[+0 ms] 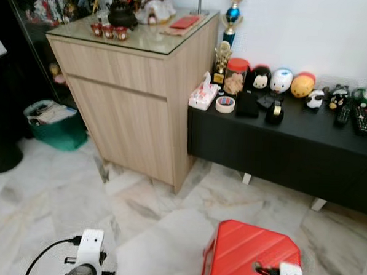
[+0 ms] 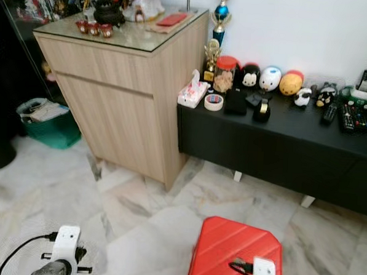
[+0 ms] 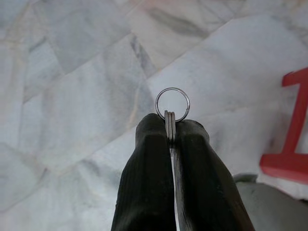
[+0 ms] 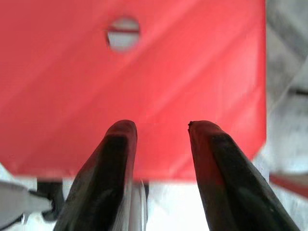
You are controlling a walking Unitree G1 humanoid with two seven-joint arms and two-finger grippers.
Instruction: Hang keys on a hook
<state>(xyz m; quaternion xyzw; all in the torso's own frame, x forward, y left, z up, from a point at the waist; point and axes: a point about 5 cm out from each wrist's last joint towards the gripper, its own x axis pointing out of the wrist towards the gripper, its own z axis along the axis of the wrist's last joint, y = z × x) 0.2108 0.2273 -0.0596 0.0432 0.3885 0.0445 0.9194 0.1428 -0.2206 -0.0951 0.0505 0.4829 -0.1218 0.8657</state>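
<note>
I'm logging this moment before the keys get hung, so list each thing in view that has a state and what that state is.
left gripper: shut on the key ring
right gripper: open, empty, above the red stool
wooden cabinet: drawer and door closed
jar: red lid on
tape roll: lying flat

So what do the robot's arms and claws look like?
Each claw has two long black fingers, thick at the base and narrower at the tip. The left claw has faint ribbing on its fingers. The right claw has smooth fingers tinted red near the tips. From the head camera, each wrist carries a white box with a black cable looping out.
</note>
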